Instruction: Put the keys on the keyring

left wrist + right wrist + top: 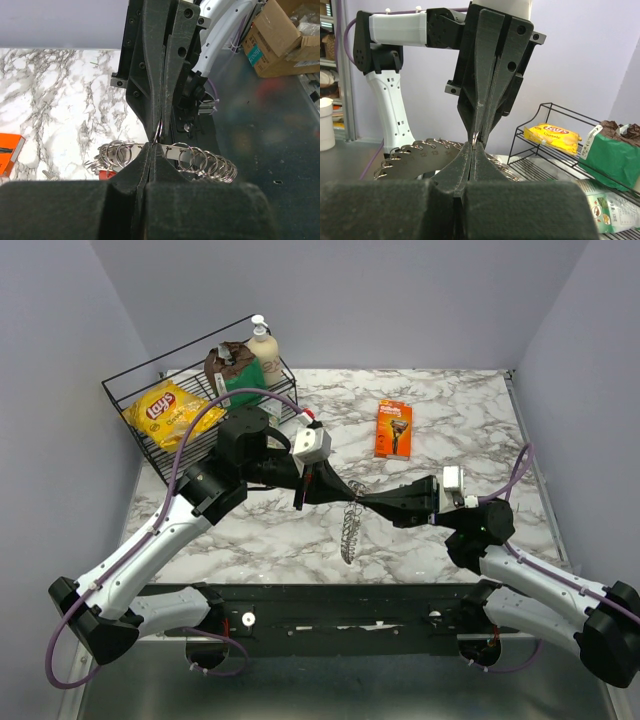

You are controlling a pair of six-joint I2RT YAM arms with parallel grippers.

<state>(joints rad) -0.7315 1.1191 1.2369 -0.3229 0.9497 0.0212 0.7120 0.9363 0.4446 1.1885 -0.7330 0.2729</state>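
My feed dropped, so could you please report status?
Left gripper and right gripper tip to tip, jaws shut on the keyring. No keys in view. Basket and razor pack well clear.

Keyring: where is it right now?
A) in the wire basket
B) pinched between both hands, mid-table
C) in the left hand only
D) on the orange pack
B: the left hand and right hand meet tip to tip, each shut on the keyring, as both wrist views show.
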